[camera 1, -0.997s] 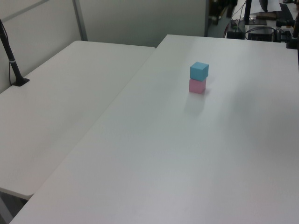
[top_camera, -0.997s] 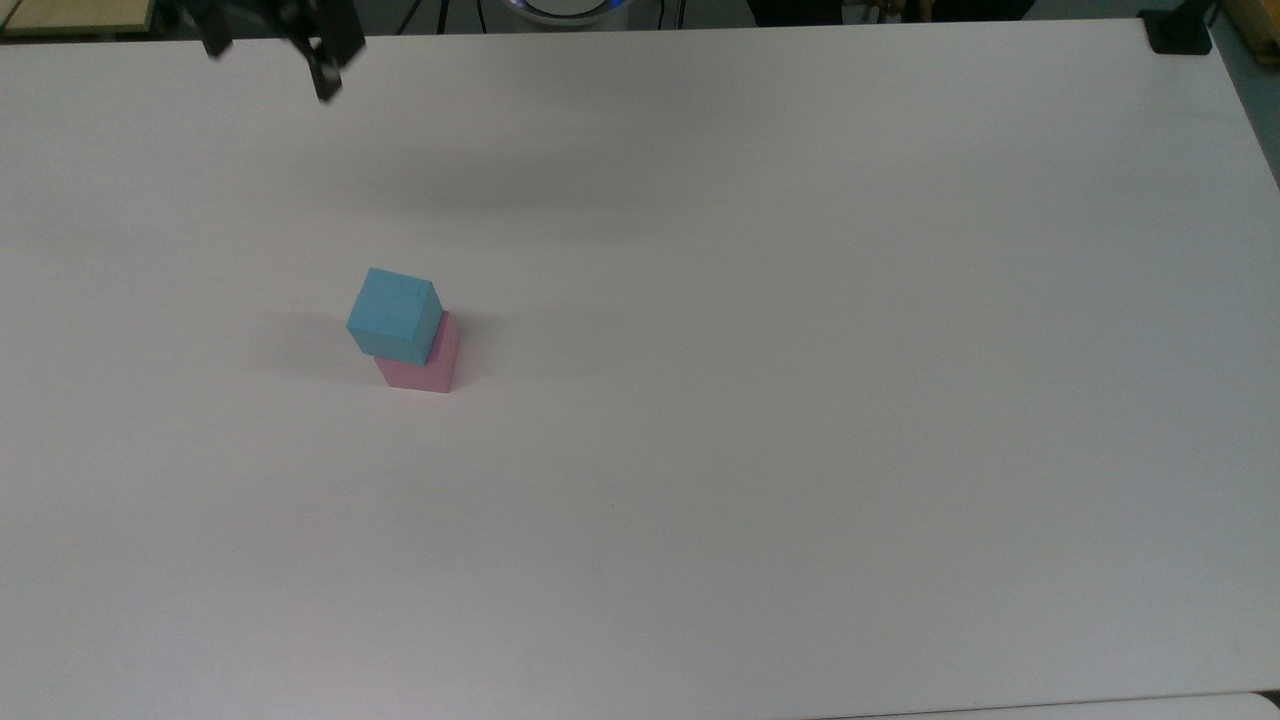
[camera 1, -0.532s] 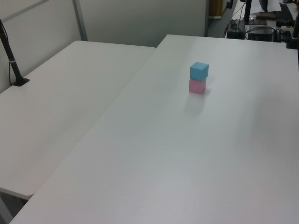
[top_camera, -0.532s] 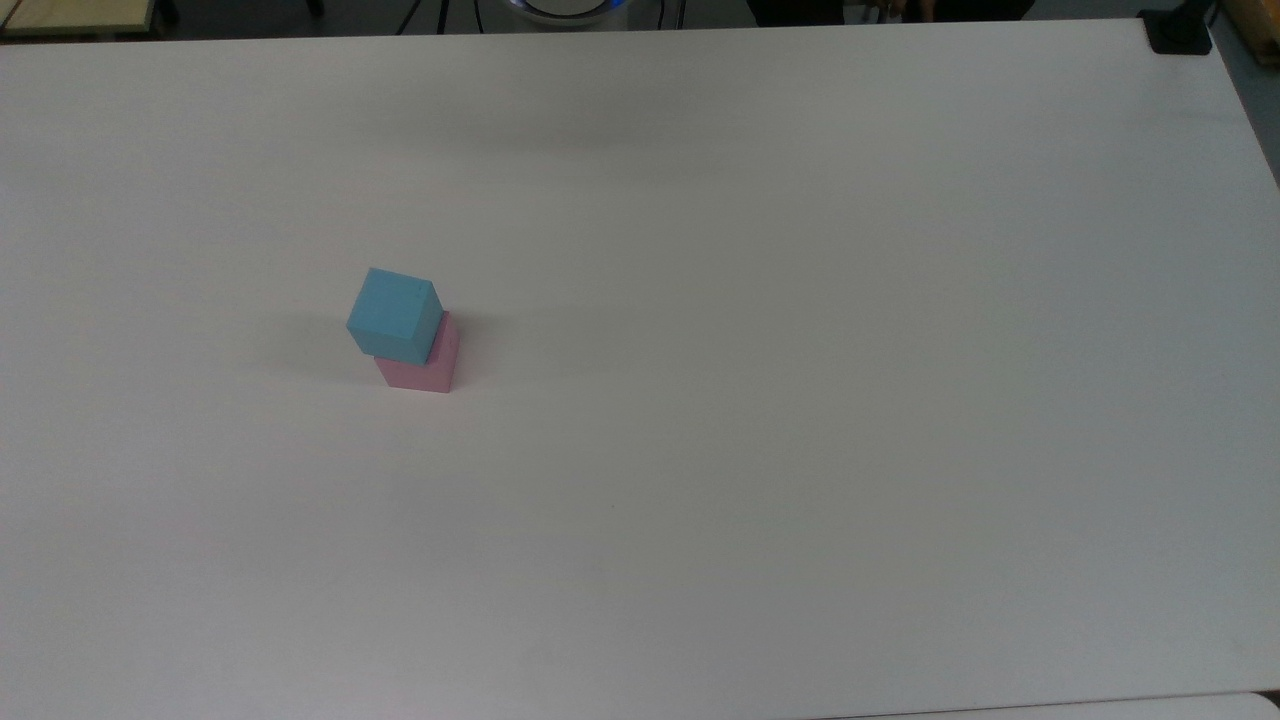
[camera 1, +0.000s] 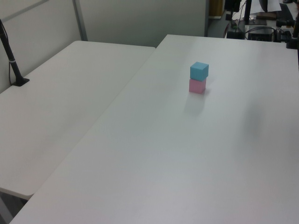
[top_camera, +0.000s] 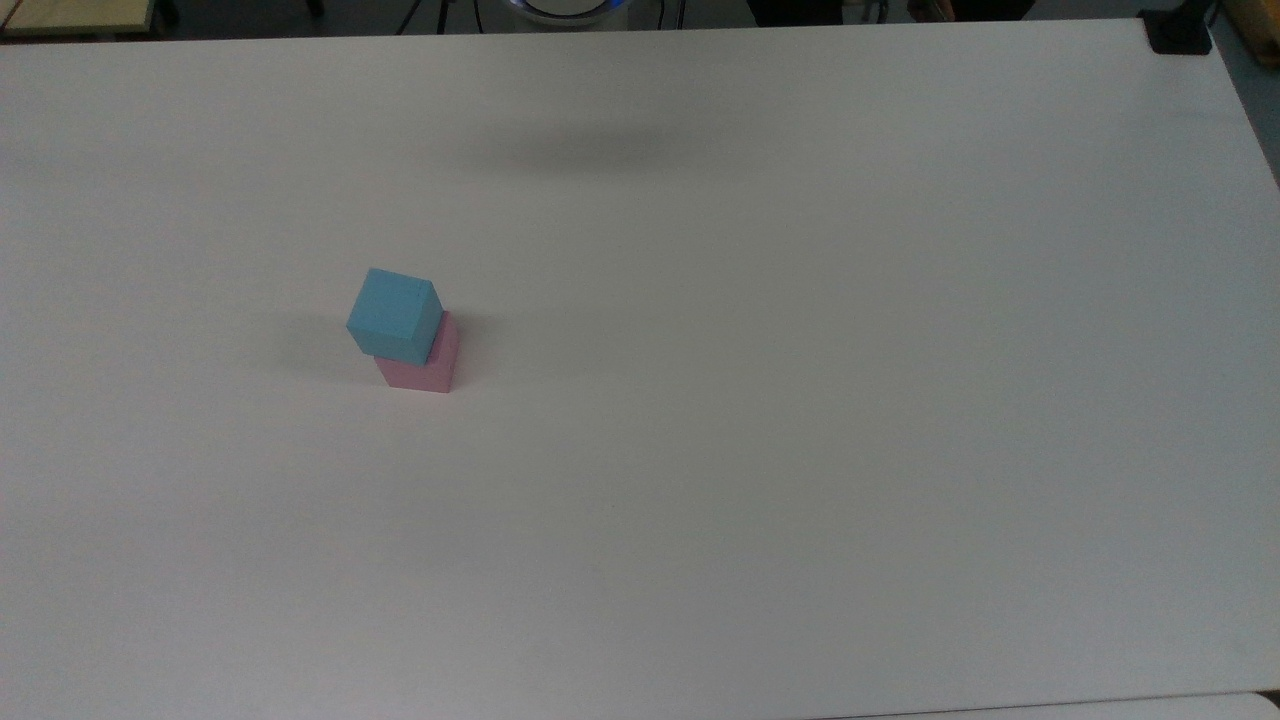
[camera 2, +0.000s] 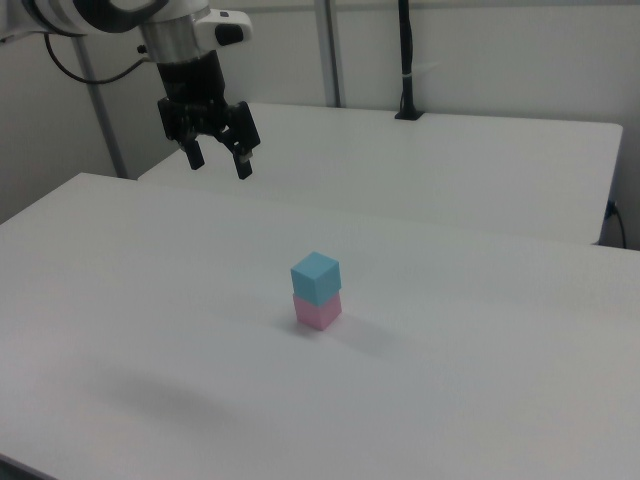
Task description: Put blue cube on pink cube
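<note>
On my top view, the blue cube point(top_camera: 394, 314) sits stacked on the pink cube point(top_camera: 424, 362), on a wide white table point(top_camera: 800, 400). The stack lies in the top view's left half, about midway between the far and near edges. The blue cube is turned slightly against the pink one, so a strip of pink shows along its lower and right sides in that camera. A soft grey shadow falls on the table toward the far edge, near the centre.

From my left view, the blue cube point(camera 1: 199, 70) rests squarely on the pink cube point(camera 1: 197, 86), toward the far part of the table point(camera 1: 163, 154). A second white table point(camera 1: 56, 107) stands just beside it on the left view's left, with a black post point(camera 1: 10, 56) at its edge.

In my right view, the gripper point(camera 2: 219, 157) hangs in the air on the robot arm point(camera 2: 110, 15), up in the right view's upper left, well apart from the stack. Its two black fingers point(camera 2: 243, 160) are spread wide and hold nothing. The blue cube point(camera 2: 316, 275) tops the pink cube point(camera 2: 318, 311) near the middle of the table point(camera 2: 480, 380).
</note>
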Motion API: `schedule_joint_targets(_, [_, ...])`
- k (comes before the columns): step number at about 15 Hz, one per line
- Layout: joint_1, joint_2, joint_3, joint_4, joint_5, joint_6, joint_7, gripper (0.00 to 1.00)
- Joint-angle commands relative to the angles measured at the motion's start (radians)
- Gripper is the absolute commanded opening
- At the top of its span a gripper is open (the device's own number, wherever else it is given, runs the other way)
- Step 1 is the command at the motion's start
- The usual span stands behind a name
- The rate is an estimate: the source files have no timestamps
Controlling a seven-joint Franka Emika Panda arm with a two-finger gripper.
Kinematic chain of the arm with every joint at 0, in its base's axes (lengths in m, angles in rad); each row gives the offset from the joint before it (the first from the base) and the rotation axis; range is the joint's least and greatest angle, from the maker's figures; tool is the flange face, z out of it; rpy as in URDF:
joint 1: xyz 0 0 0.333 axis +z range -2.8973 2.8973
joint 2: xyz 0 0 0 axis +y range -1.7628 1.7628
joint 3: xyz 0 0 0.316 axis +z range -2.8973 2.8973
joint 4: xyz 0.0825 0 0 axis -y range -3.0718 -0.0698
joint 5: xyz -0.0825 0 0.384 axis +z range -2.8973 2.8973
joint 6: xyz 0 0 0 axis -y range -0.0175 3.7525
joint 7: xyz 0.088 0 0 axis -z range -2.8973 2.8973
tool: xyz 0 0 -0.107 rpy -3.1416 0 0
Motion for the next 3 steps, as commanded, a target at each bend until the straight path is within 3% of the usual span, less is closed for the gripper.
schedule_joint_targets(1, [0.007, 0.002, -0.007, -0.01, 0.02, 0.026, -0.064, 1.0])
schedule_joint_targets(3, [0.004, 0.0, -0.007, -0.009, 0.021, 0.026, -0.055, 1.0])
